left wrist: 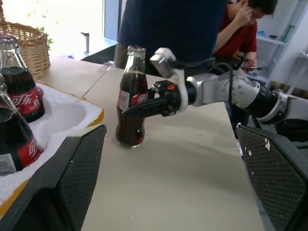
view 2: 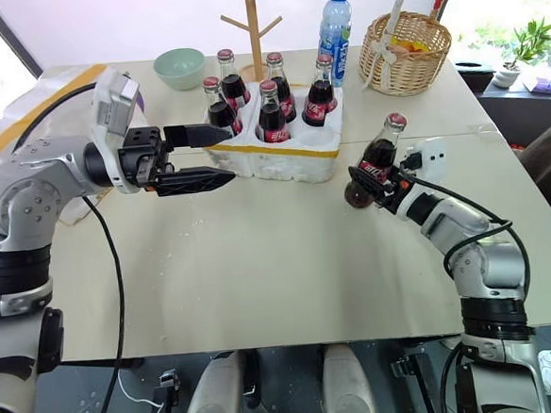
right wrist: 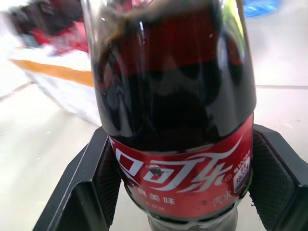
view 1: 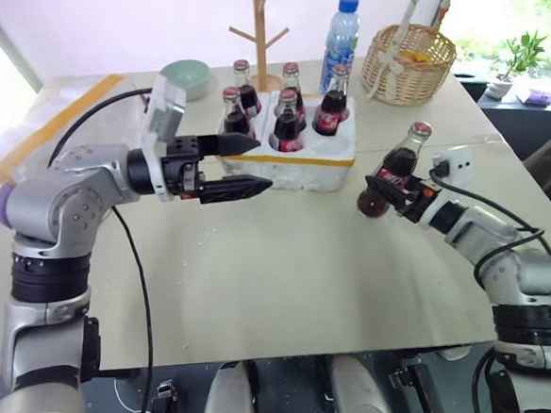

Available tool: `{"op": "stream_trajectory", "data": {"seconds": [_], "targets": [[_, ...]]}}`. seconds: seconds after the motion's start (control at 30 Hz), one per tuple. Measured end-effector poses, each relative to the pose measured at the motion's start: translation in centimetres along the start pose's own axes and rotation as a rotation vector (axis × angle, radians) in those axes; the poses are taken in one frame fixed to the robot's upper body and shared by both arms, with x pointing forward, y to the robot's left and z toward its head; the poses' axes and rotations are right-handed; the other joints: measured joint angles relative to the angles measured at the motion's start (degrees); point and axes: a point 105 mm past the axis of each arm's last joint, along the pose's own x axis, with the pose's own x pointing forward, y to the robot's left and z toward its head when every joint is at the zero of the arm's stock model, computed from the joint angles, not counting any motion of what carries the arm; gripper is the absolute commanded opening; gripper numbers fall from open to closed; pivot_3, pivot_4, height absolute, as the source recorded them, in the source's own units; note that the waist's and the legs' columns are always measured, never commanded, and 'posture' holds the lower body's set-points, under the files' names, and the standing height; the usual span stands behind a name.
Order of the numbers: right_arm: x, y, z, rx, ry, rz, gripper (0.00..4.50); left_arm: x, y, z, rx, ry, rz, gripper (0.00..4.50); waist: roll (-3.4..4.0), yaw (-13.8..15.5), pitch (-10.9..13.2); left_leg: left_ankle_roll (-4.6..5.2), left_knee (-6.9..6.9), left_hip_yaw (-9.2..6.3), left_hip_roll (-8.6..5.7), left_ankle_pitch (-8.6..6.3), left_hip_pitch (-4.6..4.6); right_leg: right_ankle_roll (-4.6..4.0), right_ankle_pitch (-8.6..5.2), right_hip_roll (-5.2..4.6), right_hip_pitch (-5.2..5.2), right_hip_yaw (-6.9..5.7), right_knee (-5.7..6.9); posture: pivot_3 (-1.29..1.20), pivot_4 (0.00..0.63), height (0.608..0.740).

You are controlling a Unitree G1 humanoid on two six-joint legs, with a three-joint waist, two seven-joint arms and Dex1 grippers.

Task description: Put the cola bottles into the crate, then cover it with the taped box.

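Clearly right end effector (view 2: 373, 183) clamps cola bottle (right wrist: 175, 120) (red label, white Chinese script); left end effector (view 2: 211, 156) wide.

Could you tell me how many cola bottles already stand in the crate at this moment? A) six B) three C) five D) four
C: five cola bottles stand in the crate, one well is free, and the sixth bottle is gripped by the right pincer beside it on the table.
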Motion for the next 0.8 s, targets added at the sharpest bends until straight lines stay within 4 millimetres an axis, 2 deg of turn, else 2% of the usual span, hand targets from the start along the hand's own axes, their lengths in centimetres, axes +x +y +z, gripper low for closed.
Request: {"op": "stream_trajectory", "data": {"seconds": [0.17, 0.23, 0.3, 0.37, 0.5, 0.67, 0.77, 0.8], "targets": [[1.3, 2.6, 8.6, -0.116, -0.180, 0.146, 2.88, -0.6, 0.0, -0.4, -0.002, 0.006, 0.034, 4.50, 0.02, -1.06, 0.04, 0.00, -0.01, -0.01, 0.01, 0.00, 0.01, 0.00, 0.00, 0.01, -0.06, 0.01, 0.10, 0.00, 0.150, 0.740], [2.5, 3.6, 10.7, -0.139, -0.223, 0.187, 2.88, -0.7, 0.1, -0.3, 0.001, 0.001, 0.042, 4.50, 0.02, -1.33, 0.04, 0.00, -0.01, 0.00, 0.02, 0.00, 0.02, 0.00, 0.00, 0.03, -0.10, 0.02, 0.17, 0.00, 0.150, 0.740], [4.0, 4.3, 11.7, -0.151, -0.236, 0.214, 2.88, -0.9, 0.1, -0.2, 0.007, -0.004, 0.053, 4.50, 0.02, -1.20, 0.04, 0.00, -0.03, -0.03, 0.02, 0.00, 0.04, 0.00, 0.00, 0.03, -0.10, 0.00, 0.27, 0.00, 0.150, 0.740], [6.0, 4.4, 10.9, -0.152, -0.182, 0.205, 2.88, -0.9, 0.2, -0.2, 0.008, -0.007, 0.064, 4.50, 0.01, -1.15, 0.04, 0.00, -0.04, -0.03, 0.02, 0.00, 0.04, 0.00, -0.01, 0.03, -0.10, -0.01, 0.27, 0.00, 0.150, 0.740], [9.5, 3.4, 6.3, -0.089, -0.033, 0.160, 2.88, -1.1, 0.0, -0.5, 0.012, -0.005, 0.081, 4.50, 0.00, -0.82, 0.06, 0.00, -0.03, -0.01, 0.01, 0.00, -0.09, 0.00, 0.00, 0.01, -0.18, -0.01, 0.25, 0.00, 0.150, 0.740], [11.1, 2.7, 3.0, -0.120, 0.083, 0.134, 2.88, -1.7, 0.1, -0.6, 0.019, -0.001, 0.120, 4.50, 0.00, -0.99, 0.06, -0.03, 0.08, -0.03, 0.01, 0.04, -0.75, 0.06, 0.04, 0.01, -0.86, -0.01, 0.43, 0.00, 0.150, 0.740], [11.4, 2.5, 2.6, -0.176, 0.104, 0.127, 2.88, -2.1, 0.0, -0.6, 0.025, 0.004, 0.137, 4.50, -0.01, -1.08, 0.05, -0.03, 0.07, -0.03, 0.01, 0.04, -0.68, 0.06, 0.03, 0.02, -0.82, -0.01, 0.44, 0.00, 0.150, 0.740], [11.5, 2.5, 2.4, -0.194, 0.115, 0.123, 3.38, -2.0, -0.1, -0.5, 0.024, 0.001, 0.137, 4.50, -0.02, -1.12, 0.05, -0.04, 0.07, -0.03, 0.01, 0.04, -0.67, 0.05, 0.04, 0.02, -0.81, -0.02, 0.45, 0.00, 0.150, 0.740]]}}
